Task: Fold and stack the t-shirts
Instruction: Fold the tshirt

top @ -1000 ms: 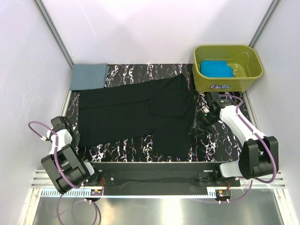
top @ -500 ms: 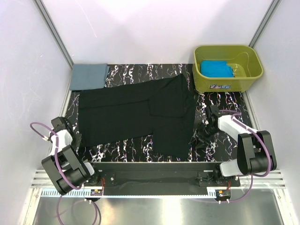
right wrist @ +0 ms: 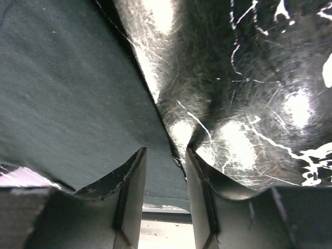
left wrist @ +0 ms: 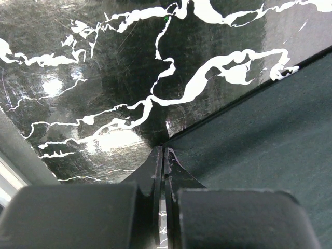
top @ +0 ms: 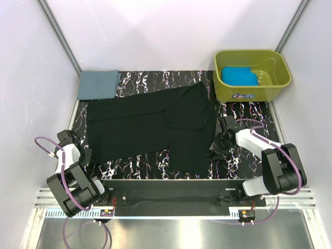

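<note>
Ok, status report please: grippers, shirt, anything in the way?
Left gripper shut at left edge of black t-shirt. Right gripper open, astride its right edge. Shirt spread flat. Nothing lies on it.

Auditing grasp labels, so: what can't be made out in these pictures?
1. Left wrist: left pincer shut at the black t-shirt's corner; cloth inside hidden by its fingers.
2. Top: right pincer's tips, dark against dark.
3. Top: turquoise t-shirt's folds, partly behind the tub wall.
</note>
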Controlling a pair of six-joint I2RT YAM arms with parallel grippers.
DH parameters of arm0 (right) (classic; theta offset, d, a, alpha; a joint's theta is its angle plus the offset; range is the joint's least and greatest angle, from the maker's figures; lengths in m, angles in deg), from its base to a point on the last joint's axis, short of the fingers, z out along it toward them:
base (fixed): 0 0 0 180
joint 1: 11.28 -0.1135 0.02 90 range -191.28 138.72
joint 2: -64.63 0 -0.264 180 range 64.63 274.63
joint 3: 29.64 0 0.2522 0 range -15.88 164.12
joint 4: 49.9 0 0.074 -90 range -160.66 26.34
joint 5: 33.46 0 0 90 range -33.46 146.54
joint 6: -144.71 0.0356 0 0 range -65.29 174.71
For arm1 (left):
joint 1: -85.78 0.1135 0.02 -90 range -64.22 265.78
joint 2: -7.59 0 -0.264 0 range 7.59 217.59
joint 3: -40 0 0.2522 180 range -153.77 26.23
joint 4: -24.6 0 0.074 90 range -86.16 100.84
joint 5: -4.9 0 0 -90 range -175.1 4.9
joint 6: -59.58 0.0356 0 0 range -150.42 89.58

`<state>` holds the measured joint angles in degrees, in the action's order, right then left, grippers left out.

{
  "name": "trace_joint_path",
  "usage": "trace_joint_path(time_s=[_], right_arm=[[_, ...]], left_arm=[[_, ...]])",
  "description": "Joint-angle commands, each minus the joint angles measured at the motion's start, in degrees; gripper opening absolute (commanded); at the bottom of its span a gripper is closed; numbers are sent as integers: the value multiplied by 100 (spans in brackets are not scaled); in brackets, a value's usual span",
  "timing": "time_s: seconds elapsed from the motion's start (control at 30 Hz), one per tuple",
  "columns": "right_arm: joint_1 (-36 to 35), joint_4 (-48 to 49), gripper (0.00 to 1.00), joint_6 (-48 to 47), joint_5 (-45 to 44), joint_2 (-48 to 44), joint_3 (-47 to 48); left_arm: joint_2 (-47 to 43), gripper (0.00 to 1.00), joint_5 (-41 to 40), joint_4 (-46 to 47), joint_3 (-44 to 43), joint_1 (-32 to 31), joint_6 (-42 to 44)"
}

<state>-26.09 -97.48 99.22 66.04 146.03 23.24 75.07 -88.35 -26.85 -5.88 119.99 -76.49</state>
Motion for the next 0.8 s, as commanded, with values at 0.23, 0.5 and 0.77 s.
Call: trace_joint_path(time_s=[0.23,0.5,0.77], right_arm=[[-532,-63,37,497,-1090,648,325],[-523,-230,0,323,-1178,474,229],[-523,-1301,0,233,-1337,-774,307]], left_arm=[[-95,0,105,-89,-84,6,-157],[-121,0,17,-203,-128,6,-105],[-385,0,-352,-704,-330,15,-130]])
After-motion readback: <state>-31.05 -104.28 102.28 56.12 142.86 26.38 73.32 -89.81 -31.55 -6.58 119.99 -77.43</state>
